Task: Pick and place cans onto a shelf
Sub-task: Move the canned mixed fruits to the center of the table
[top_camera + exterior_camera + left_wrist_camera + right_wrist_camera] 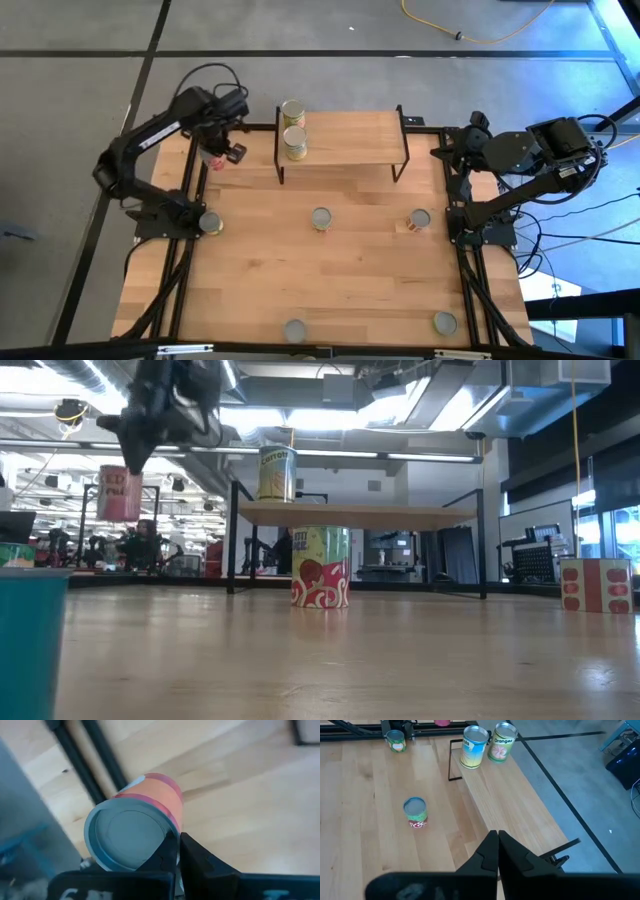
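My left end effector (172, 851) pinches the pink can (137, 827) by its rim; it could slip before reaching the shelf (345, 138).

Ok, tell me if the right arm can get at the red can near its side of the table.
Probably yes. The right tool is shut and holds nothing, parked by the shelf end. The red can stands alone on bare table just in front of that arm's base, nothing between them.
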Tool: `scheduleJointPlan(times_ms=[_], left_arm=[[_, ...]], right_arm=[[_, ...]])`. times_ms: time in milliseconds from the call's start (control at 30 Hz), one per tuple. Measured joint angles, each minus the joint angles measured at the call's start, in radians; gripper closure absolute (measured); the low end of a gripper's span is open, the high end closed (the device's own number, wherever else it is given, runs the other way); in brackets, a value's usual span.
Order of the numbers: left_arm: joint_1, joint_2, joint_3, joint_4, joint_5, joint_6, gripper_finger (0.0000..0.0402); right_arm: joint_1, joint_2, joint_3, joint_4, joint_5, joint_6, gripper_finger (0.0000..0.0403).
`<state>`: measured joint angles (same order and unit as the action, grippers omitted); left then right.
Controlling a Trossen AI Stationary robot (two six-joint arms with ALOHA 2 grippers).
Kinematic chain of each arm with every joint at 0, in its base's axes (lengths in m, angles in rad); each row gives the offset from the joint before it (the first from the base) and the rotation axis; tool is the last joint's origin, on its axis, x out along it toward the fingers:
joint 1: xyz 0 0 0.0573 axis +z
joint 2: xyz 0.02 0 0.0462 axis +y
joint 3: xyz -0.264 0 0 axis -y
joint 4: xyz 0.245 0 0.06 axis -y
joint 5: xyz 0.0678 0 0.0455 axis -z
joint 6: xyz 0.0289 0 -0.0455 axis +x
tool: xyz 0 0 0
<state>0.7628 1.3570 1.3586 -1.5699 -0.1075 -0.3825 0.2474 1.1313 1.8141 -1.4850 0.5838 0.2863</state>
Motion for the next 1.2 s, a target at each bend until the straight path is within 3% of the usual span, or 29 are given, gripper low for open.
scheduleJointPlan(times_ms=[167, 367, 633, 967, 1200], left_arm=[[-0.146, -0.052, 0.000, -0.001, 0.026, -0.023, 0.0401], [-0.412, -0.051, 0.000, 0.015, 0.026, -0.072, 0.0401], [-0.754, -0.046, 0.000, 0.217, -0.001, -0.229, 0.0401], [-1.035, 0.121, -0.001, 0.285, -0.039, -0.318, 0.0401], [-1.134, 0.294, 0.000, 0.366, -0.024, -0.322, 0.0401]], right_arm=[[0.000, 0.005, 0.000, 0.019, 0.000, -0.002, 0.0397], [0.000, 0.013, 0.000, 0.030, 0.000, -0.001, 0.0397], [0.000, 0.036, 0.000, 0.061, -0.001, -0.001, 0.0397], [0.000, 0.057, 0.000, 0.119, -0.001, 0.025, 0.0397], [0.000, 0.078, 0.000, 0.125, -0.001, 0.027, 0.0397]])
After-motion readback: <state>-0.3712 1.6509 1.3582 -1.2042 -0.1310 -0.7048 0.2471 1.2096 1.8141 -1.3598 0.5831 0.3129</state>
